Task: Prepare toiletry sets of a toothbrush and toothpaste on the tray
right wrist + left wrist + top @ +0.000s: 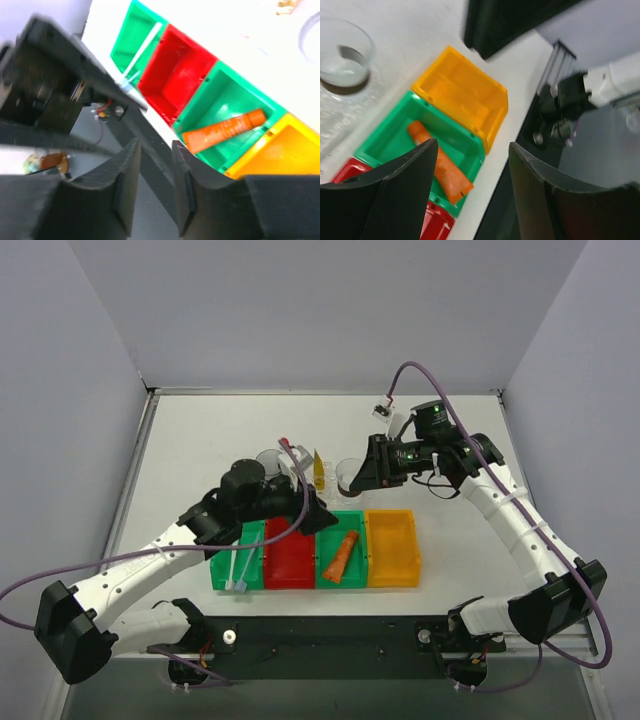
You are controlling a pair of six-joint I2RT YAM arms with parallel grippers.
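While the orange tube [342, 556] lies in a green bin [328, 540], near the clear tray [340, 125], the left gripper [472, 150] hangs above it, wide open and empty. I think grabbing it comes next: go down, squeeze, lift. The right gripper [155, 145] is open just a little, empty. The table [450, 440] is white, the walls [300, 300] grey.

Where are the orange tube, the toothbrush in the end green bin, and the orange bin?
orange tube [342, 557]: top external view, middle of its body.
toothbrush [245, 560]: top external view, mid-handle.
orange bin [392, 543]: top external view, bare floor.
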